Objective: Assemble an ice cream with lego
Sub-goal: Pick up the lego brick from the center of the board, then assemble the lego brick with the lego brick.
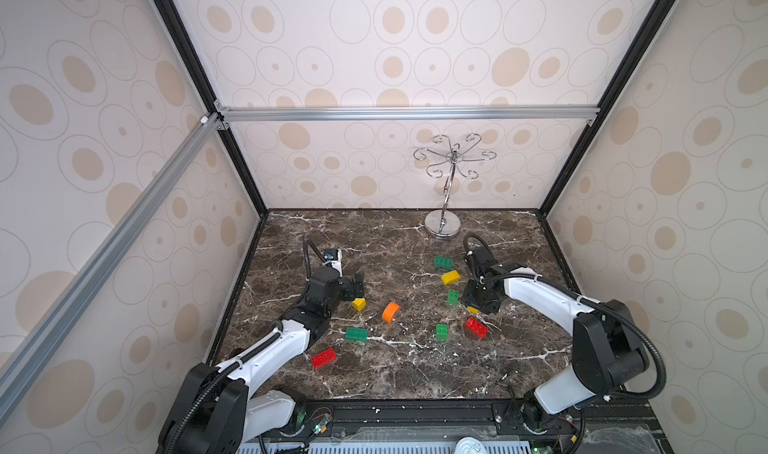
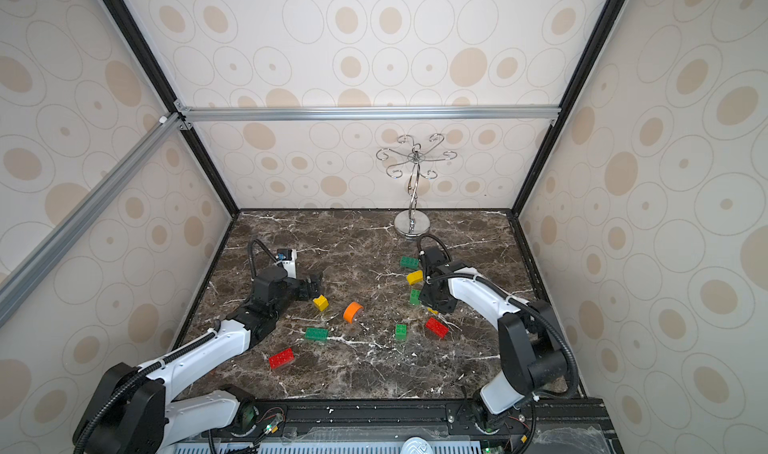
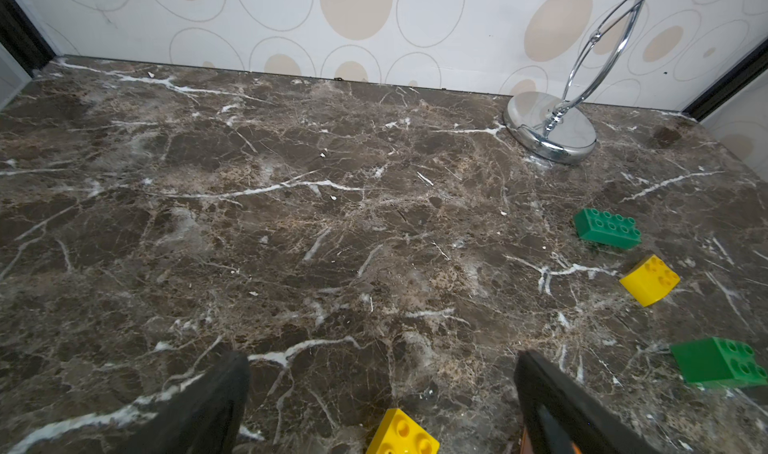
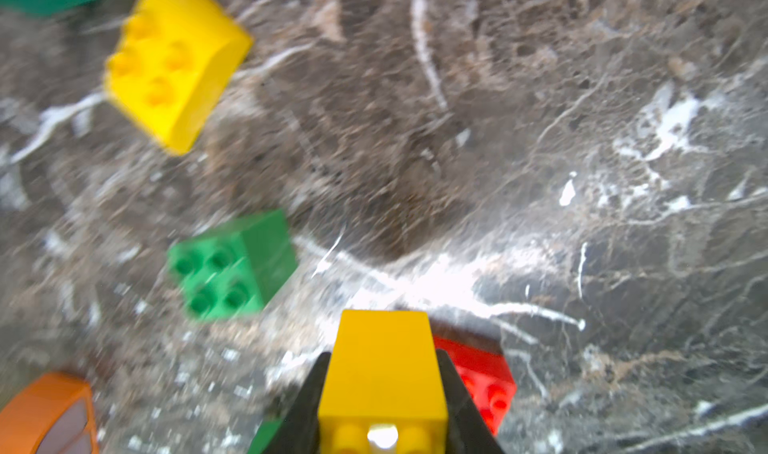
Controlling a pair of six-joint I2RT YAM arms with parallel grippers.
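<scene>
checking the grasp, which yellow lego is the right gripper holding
The yellow plastic brick in the right gripper; the yellow domed piece and small square brick lie loose.

Left gripper (image 3: 382,360) splayed wide, right gripper (image 4: 382,373) clenched.

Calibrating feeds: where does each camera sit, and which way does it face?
Top views: high in front, angled down over the marble table; left arm, right arm show.
Left wrist: on that arm, facing the silver stand; open left pincer shows.
Right wrist: on that arm, facing down; right pincer shut on yellow brick.
Both wrist views share the yellow domed piece.
</scene>
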